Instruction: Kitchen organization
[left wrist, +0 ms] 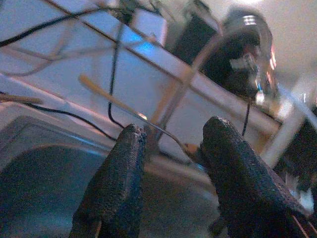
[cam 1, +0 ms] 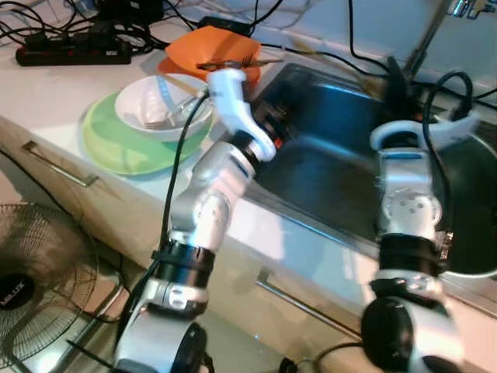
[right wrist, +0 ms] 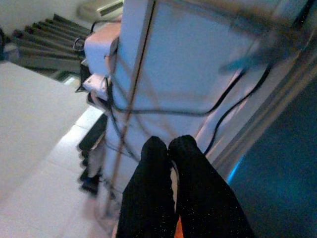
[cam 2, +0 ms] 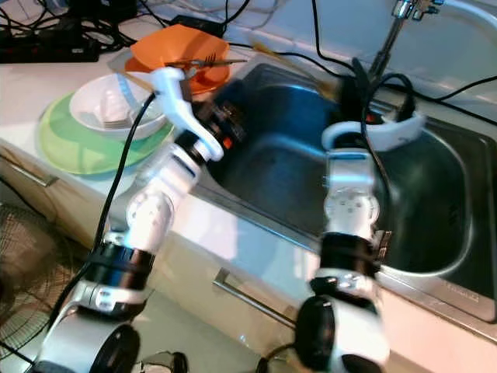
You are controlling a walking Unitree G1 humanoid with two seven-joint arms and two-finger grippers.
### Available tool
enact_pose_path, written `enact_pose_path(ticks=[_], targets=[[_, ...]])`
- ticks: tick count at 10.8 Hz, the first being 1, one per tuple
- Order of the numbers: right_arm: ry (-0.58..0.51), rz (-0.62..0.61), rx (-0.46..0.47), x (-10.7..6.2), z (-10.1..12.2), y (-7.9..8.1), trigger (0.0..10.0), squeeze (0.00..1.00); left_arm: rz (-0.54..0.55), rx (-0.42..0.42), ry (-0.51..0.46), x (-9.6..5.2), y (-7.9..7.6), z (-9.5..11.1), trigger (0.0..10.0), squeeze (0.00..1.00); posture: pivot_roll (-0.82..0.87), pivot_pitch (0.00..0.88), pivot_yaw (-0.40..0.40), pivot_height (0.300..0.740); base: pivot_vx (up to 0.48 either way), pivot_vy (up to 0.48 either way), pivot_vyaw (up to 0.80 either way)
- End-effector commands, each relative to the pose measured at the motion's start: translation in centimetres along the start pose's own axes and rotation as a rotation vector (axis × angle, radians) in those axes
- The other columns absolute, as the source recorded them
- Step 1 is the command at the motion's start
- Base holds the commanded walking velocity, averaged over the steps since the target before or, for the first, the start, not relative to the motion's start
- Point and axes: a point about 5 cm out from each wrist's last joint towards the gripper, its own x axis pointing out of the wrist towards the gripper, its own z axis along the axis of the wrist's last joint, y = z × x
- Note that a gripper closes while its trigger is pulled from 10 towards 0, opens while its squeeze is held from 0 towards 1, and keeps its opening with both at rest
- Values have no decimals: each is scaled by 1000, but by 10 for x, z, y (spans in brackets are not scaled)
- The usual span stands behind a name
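Observation:
An orange plate [cam 1: 203, 45] with a fork [cam 1: 233, 61] across it sits at the sink's back left corner. Beside it a white bowl [cam 1: 147, 99] holding cutlery rests on a green plate [cam 1: 116, 144]. My left gripper [left wrist: 171, 136] hovers over the left side of the steel sink [cam 1: 342, 132], just right of the orange plate, open with nothing between its fingers. A long wooden-handled utensil is in the air over the sink's back rim ahead of it, held by my right gripper. My right gripper [right wrist: 168, 144] is over the sink's back edge near the faucet [cam 2: 388, 35], fingers shut on the utensil.
Black cables [cam 1: 342, 58] run along the back of the counter, and a power strip [cam 1: 74, 51] lies at the far left. A floor fan [cam 1: 31, 272] stands below the counter on the left. Drawer handles [cam 1: 58, 165] line the cabinet front.

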Motion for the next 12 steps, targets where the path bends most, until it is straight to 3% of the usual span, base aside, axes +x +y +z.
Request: enact_pose_path(ticks=[1, 2, 4, 5, 6, 8, 12], targets=[[-33, -11, -109, 4, 8, 1, 10000, 0, -65, 127, 54, -1, -10, -3, 10000, 0, 34, 87, -10, 740, 0, 0, 0], [-91, -48, -228, 6, 20, -5, 10000, 0, -99, 250, 109, -6, -12, -7, 10000, 0, 42, 88, -10, 740, 0, 0, 0], [-101, -51, -489, 9, 28, -5, 10000, 0, -126, 314, 165, -13, -13, -10, 10000, 0, 44, 87, -10, 740, 0, 0, 0], [-26, -34, -696, 11, 18, -7, 10000, 0, -97, 350, 226, -19, -2, -18, 10000, 0, 43, 86, -9, 740, 0, 0, 0], [45, -31, -777, 13, 9, -12, 10000, 0, -70, 374, 284, -24, 7, -26, 10000, 0, 43, 84, -7, 740, 0, 0, 0], [212, -75, -1053, 14, -8, -31, 10000, 0, -24, 407, 397, -36, 20, -42, 10000, 0, 41, 78, -4, 740, 0, 0, 0], [377, -154, -1217, 19, -21, -46, 10000, 0, 6, 435, 500, -53, 27, -55, 10000, 0, 55, 58, -17, 740, 0, 0, 0]])
